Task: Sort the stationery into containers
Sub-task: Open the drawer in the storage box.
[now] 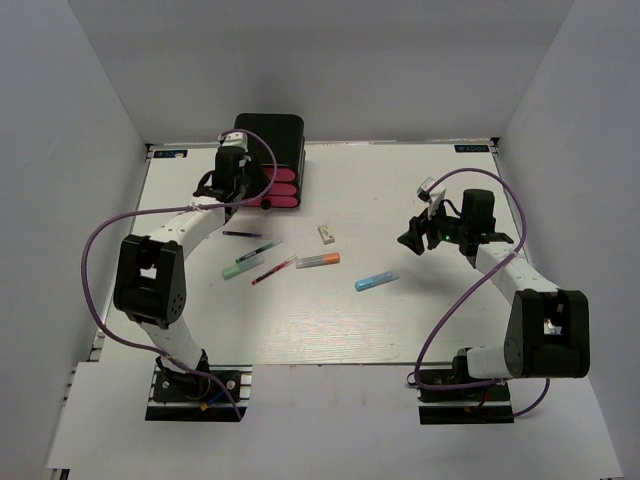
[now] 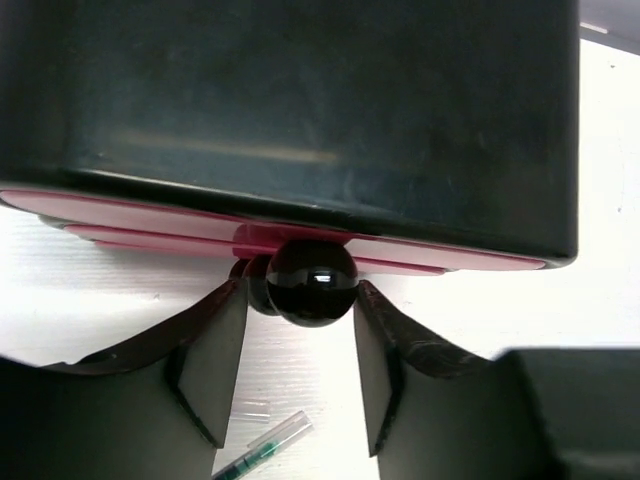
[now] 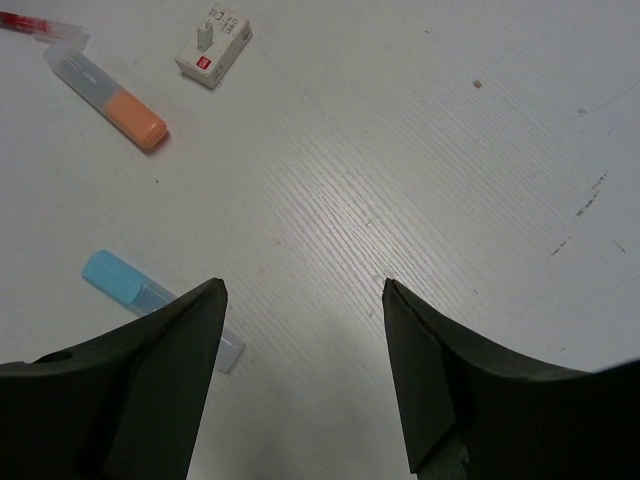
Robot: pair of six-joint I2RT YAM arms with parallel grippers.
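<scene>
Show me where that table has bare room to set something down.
Free: the near strip between the blue marker and the table's near edge, and the far stretch right of the drawers. Crowded: the middle, around the pens.

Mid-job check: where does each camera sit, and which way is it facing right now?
Top external: above and behind the robot, looking down on the table; the left arm and right arm show, bases at the bottom.
Left wrist: on the left arm, facing the black drawer box; the left gripper flanks a knob.
Right wrist: on the right arm, looking down at the table; the right gripper is open.
Shared: right wrist and top both show the blue marker, orange marker and eraser.
</scene>
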